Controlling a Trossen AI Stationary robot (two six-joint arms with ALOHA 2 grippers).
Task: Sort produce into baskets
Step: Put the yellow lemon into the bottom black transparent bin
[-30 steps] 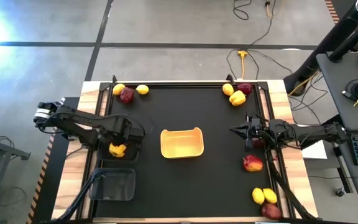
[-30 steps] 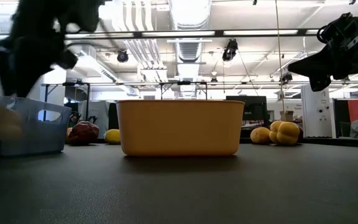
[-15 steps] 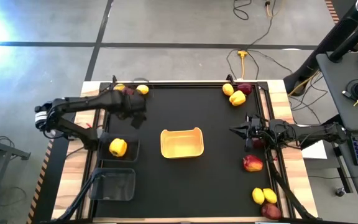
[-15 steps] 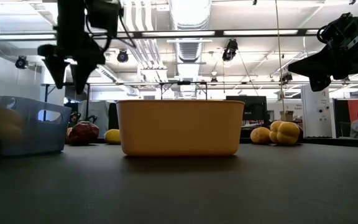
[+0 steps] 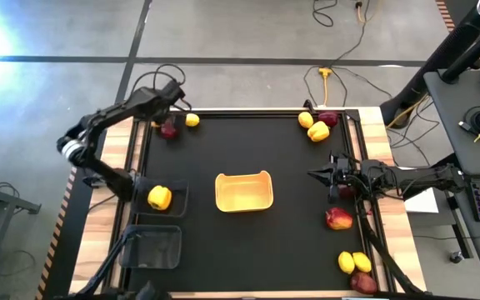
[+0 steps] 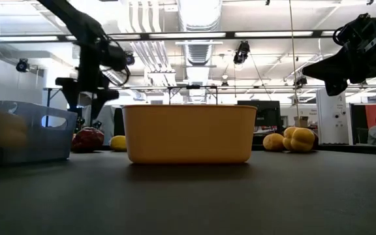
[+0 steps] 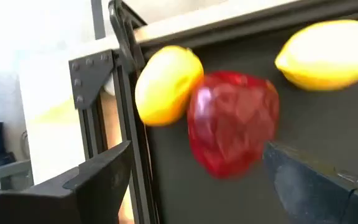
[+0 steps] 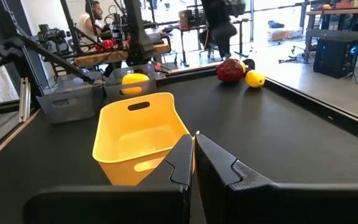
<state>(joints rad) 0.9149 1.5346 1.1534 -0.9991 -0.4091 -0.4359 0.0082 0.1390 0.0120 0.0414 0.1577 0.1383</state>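
My left gripper [image 5: 167, 115] hangs open over the table's far left corner, fingers pointing down. In the left wrist view [image 7: 197, 152] its fingers stand on either side of a dark red fruit [image 7: 232, 127] without touching it. A yellow fruit [image 7: 166, 84] and a lemon [image 7: 328, 53] lie beside that fruit. A yellow pepper [image 5: 158, 197] lies in the dark bin [image 5: 177, 200] at the left. The yellow tray [image 5: 243, 192] stands mid-table. My right gripper [image 5: 313, 175] is shut and empty, right of the tray; it also shows in the right wrist view [image 8: 192, 155].
A second dark bin [image 5: 152, 247] stands at the near left. Two yellow fruits [image 5: 315, 127] and a red one [image 5: 328, 118] lie at the far right. A red fruit [image 5: 338, 219] lies near my right arm. Three more fruits [image 5: 355, 267] lie at the near right.
My left gripper has risen from the dark bin at the left and gone toward the table's far edge, to above the fruits in the far left corner. The yellow pepper has stayed in the bin.
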